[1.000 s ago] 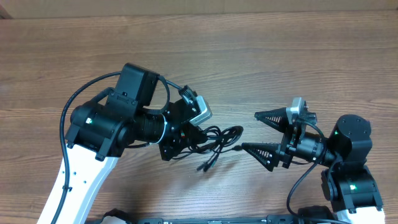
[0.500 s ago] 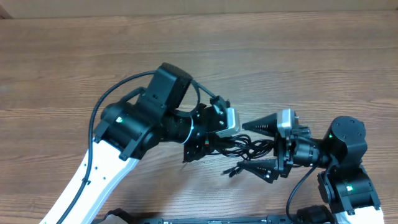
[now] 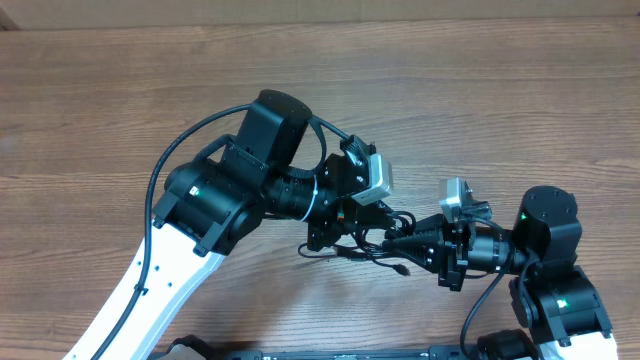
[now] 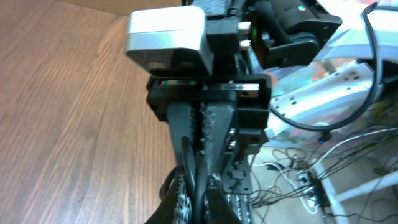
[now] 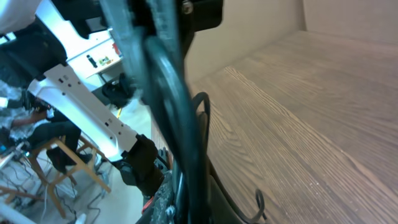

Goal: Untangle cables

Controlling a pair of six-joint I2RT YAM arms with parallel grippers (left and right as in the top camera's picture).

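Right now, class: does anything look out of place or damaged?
Nothing looks damaged. Only the cables stand out: a tangled bunch pinched between the left gripper and right gripper, one plug poking out below.

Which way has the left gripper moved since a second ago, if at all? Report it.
Yes. The left gripper has shifted rightward across the table, closer to the right arm's base, with the cables.
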